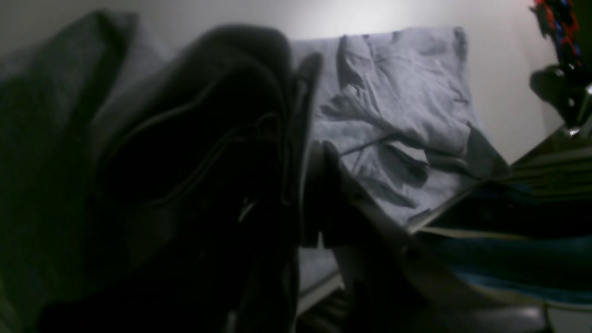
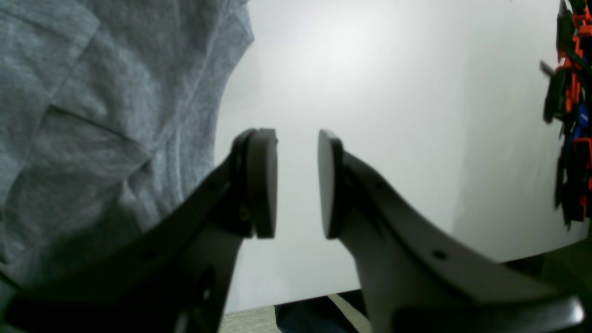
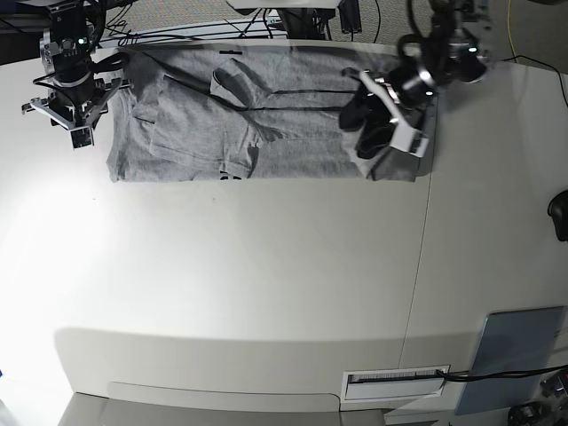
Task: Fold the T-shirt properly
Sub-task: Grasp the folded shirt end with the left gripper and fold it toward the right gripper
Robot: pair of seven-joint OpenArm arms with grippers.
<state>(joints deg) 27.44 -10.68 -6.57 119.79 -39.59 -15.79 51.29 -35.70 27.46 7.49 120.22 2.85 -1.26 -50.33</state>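
Note:
The heather-grey T-shirt [image 3: 240, 133] lies spread along the far edge of the white table [image 3: 266, 266], creased, with a sliver of black lettering at its near hem. My left gripper [image 3: 390, 124] sits over the shirt's right end. In the left wrist view the left gripper [image 1: 317, 152] is shut on a dark bunch of lifted T-shirt fabric [image 1: 208, 138], and the rest of the shirt [image 1: 397, 106] lies flat beyond. My right gripper [image 3: 78, 124] hovers at the shirt's left edge. In the right wrist view the right gripper [image 2: 298, 185] is open with nothing between its pads, the T-shirt [image 2: 92, 115] just to its left.
A flat grey-blue pad [image 3: 510, 359] lies at the near right corner. Cables and equipment [image 3: 293, 13] run behind the far table edge. A dark object [image 3: 559, 213] sits at the right edge. Orange and blue wiring [image 2: 571, 106] hangs at the right of the right wrist view.

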